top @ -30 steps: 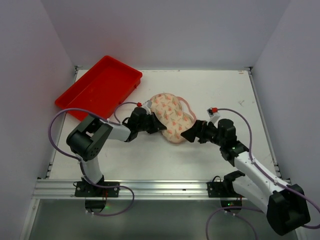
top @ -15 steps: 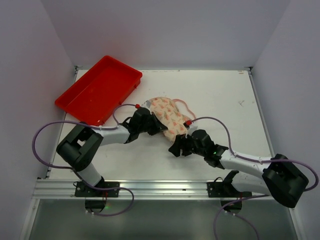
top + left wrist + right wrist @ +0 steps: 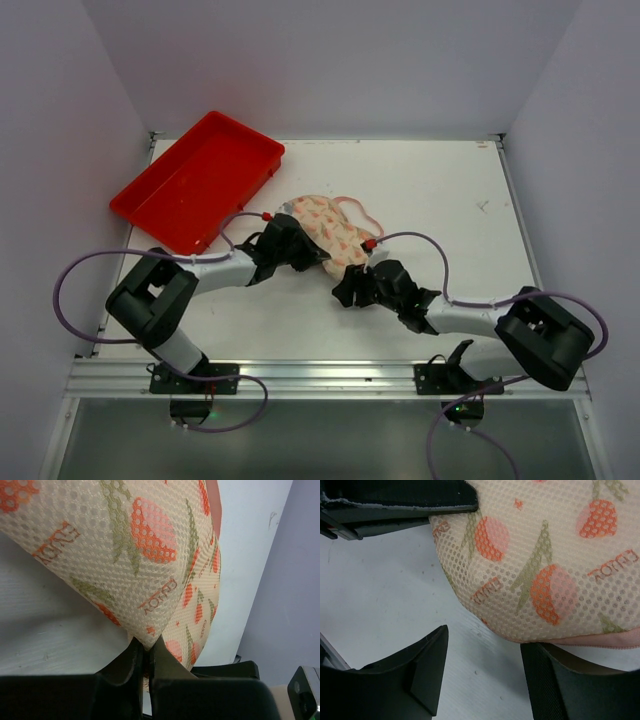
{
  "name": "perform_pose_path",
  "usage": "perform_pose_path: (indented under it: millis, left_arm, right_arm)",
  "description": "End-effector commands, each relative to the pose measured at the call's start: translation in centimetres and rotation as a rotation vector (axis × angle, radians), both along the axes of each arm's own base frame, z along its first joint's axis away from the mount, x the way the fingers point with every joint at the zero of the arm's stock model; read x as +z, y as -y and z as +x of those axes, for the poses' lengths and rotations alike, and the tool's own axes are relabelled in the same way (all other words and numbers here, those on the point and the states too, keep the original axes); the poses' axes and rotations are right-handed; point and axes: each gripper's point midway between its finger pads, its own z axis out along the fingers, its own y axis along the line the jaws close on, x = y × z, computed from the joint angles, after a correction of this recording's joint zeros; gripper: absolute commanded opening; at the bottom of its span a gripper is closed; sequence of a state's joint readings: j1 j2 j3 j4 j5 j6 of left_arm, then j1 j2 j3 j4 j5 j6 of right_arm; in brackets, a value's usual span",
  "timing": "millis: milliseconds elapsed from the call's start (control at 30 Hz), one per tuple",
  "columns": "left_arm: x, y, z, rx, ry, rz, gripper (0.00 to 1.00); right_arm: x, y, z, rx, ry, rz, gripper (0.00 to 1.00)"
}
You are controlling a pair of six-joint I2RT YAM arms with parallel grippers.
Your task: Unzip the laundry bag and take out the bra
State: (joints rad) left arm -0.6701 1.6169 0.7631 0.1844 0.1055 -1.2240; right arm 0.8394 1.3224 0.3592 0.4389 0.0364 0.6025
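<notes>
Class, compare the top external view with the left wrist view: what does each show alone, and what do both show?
Only the top external view shows the red tray. Only the left wrist view shows the left gripper shut on a mesh fold of the laundry bag. Both show that bag and the white table.

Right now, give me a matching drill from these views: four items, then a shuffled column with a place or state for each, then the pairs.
Column one
1. left gripper
2. right gripper
3. laundry bag
4. red tray

Column two
A. jaws apart at the bag's near edge
B. far-left part of the table
C. shut on a pinch of the bag
D. in the middle, between the two grippers

Pairs: 1-C, 2-A, 3-D, 4-B
</notes>
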Motion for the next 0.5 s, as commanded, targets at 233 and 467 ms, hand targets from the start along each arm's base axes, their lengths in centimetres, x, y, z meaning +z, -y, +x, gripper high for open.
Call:
perform_pose_path:
  millis: [233, 467]
  left_arm:
    - [3.0, 0.9, -0.2, 0.043, -0.007, -0.100, 0.00]
    - [3.5, 1.3, -0.3, 0.032, 0.005, -0.102, 0.00]
  right_arm:
    - [4.4, -2.9, 2.8, -0.027, 0.148, 0.161, 0.50]
    - [4.6, -3.1, 2.9, -0.025, 0.154, 0.170, 0.47]
